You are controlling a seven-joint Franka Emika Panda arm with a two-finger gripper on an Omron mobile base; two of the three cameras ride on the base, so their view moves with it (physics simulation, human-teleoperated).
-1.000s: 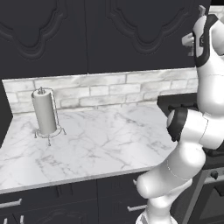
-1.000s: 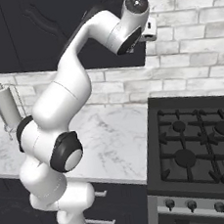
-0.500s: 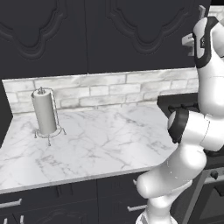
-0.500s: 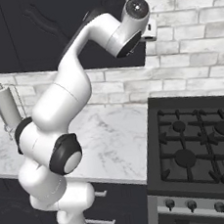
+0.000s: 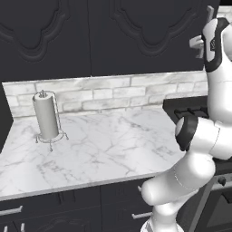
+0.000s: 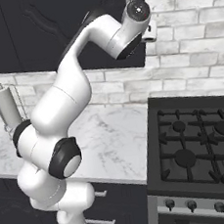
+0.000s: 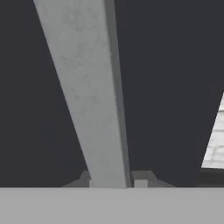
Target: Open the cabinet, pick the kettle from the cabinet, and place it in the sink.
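Hidden: hand tips (image 7: pixel 114 181) mostly cut off at the frame bottom
Hand: clamped on the cabinet's silver bar handle (image 7: pixel 89 96)
Cabinet (image 5: pixel 149 36): upper wall, door just starting to open
Arm: raised high to the cabinet's right edge
Table (image 5: pixel 108 145): paper towel holder (image 5: pixel 46 117) at left

Both base views look down across the marble counter (image 5: pixel 104 145) from either side; hand view sits close against the cabinet's handle (image 7: pixel 87 96).
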